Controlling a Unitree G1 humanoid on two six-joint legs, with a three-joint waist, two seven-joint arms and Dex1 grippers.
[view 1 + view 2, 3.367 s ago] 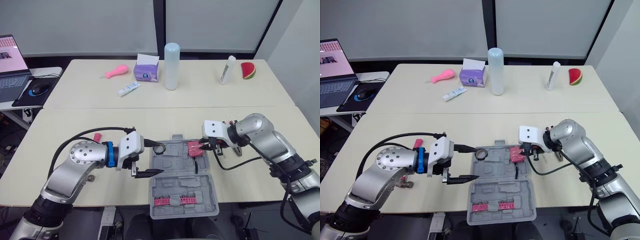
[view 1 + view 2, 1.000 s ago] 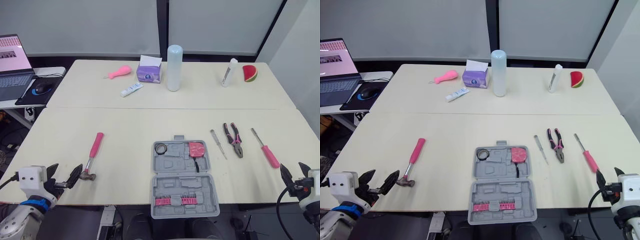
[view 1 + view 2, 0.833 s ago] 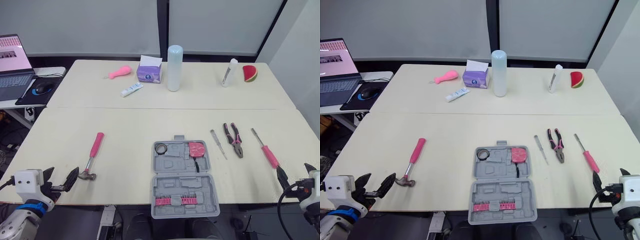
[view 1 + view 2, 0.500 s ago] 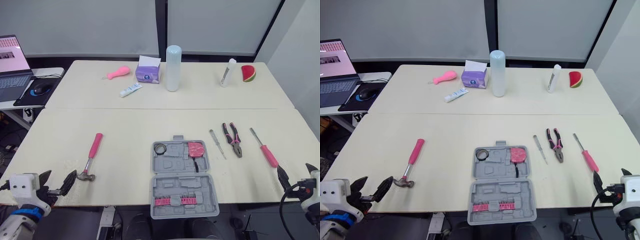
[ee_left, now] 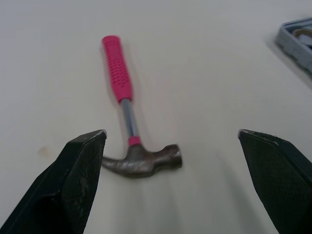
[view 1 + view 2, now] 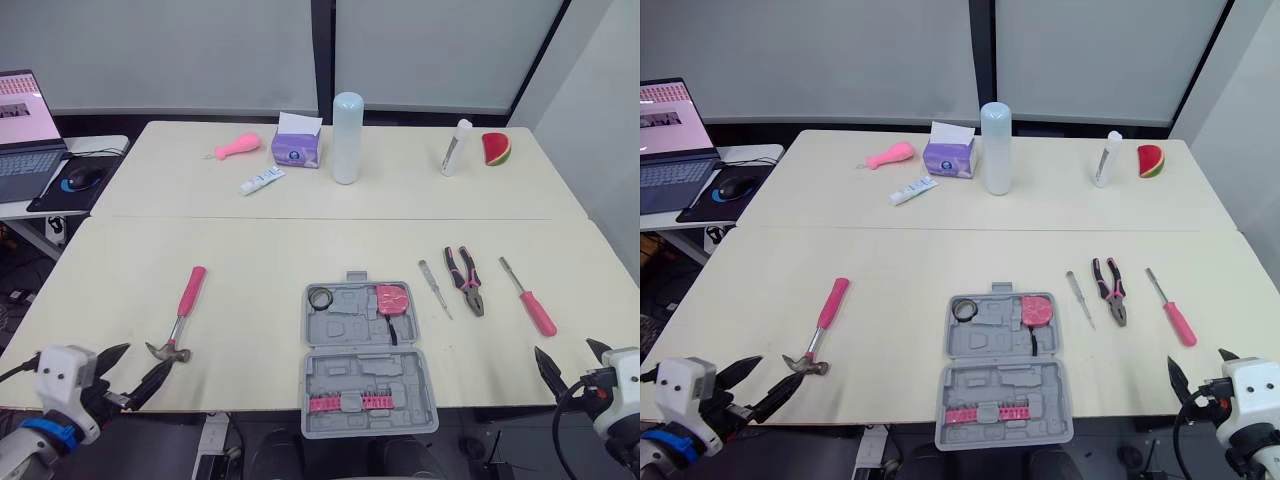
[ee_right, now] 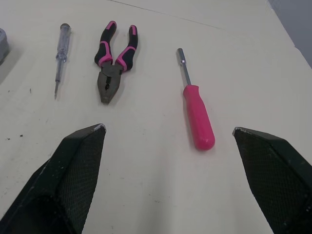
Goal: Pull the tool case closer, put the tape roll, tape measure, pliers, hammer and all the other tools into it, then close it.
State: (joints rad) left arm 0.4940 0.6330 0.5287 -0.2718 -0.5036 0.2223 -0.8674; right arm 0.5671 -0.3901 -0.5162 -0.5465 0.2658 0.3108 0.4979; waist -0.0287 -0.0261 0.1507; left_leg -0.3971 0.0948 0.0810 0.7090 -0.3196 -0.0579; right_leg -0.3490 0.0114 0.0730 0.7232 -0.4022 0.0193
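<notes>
A: Tool case [image 6: 368, 365] sits open, lower centre of the head view, jutting out over the near table [image 6: 260, 270] edge. That looks close enough, so the pull seems done.

B: Tape roll [image 6: 320, 297] and tape measure [image 6: 392, 298] are nested in its upper half, with a pink bit strip [image 6: 348, 403] in the lower half. Everything else is out on the table.

A: Hammer [image 6: 181, 315] is at left of the case, well apart, with the head towards the bottom of the frame. Pliers [image 6: 466, 279] are at right, between a slim tester [image 6: 435, 288] and a pink-handled driver [image 6: 530, 303].

B: And the arms? Left gripper [image 6: 135, 372] is in the lower left corner, fingers spread wide, nothing in them, low by the table edge just short of the hammer head. I'd read that as lining up a grab.

A: Right gripper [image 6: 567, 362] is in the lower right, equally wide and empty, facing its three tools.

B: The wrist cameras add detail. The left one shows the hammer's claw and dimpled grip framed between the fingers, with a case corner at the far edge.

A: The right one shows the pliers' jaws pointing back at the gripper, and the driver's socket tip. The head view shows both of those.
</notes>
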